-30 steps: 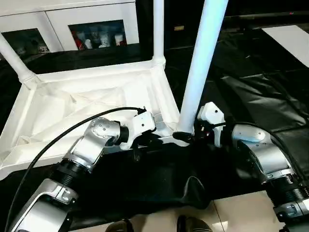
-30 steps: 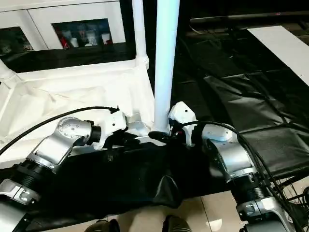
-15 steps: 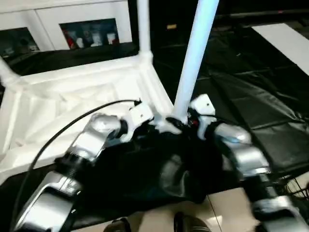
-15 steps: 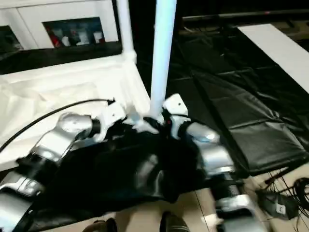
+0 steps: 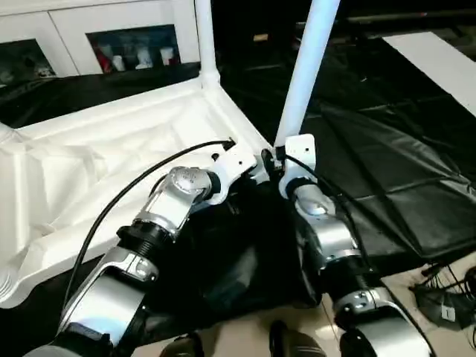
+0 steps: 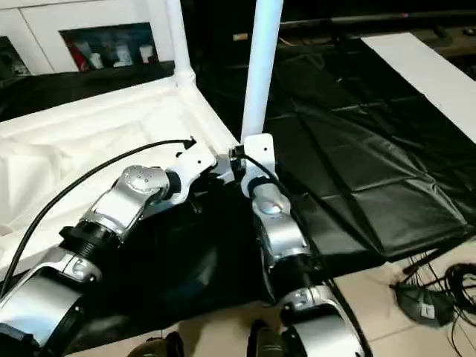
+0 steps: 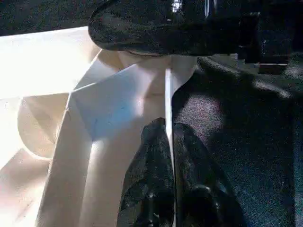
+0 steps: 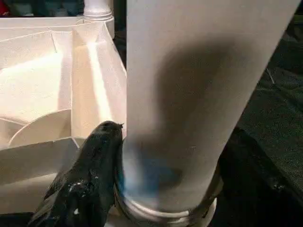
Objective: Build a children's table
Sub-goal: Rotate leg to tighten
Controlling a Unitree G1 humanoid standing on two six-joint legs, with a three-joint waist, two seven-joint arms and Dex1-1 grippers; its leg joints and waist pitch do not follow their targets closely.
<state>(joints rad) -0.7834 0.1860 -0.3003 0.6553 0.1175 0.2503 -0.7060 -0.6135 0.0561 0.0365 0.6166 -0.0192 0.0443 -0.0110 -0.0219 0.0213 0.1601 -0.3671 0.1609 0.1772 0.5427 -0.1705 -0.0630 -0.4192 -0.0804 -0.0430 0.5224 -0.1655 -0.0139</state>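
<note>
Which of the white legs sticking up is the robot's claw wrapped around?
The near leg, rising at the tabletop's nearest corner: the right claw grips its base. The two other upright legs stand untouched at the far corners.

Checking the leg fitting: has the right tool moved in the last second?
Yes. The right tool stays at the leg's base, but has swung from the leg's right side round to its near side.

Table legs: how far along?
Done: two white tubular legs stand in the far corner sockets of the white plastic square tabletop. In hand: the right gripper clasps a third white leg at the near corner socket; the left gripper pinches the tabletop's rim. Left: seating it; other corner unclear.
</note>
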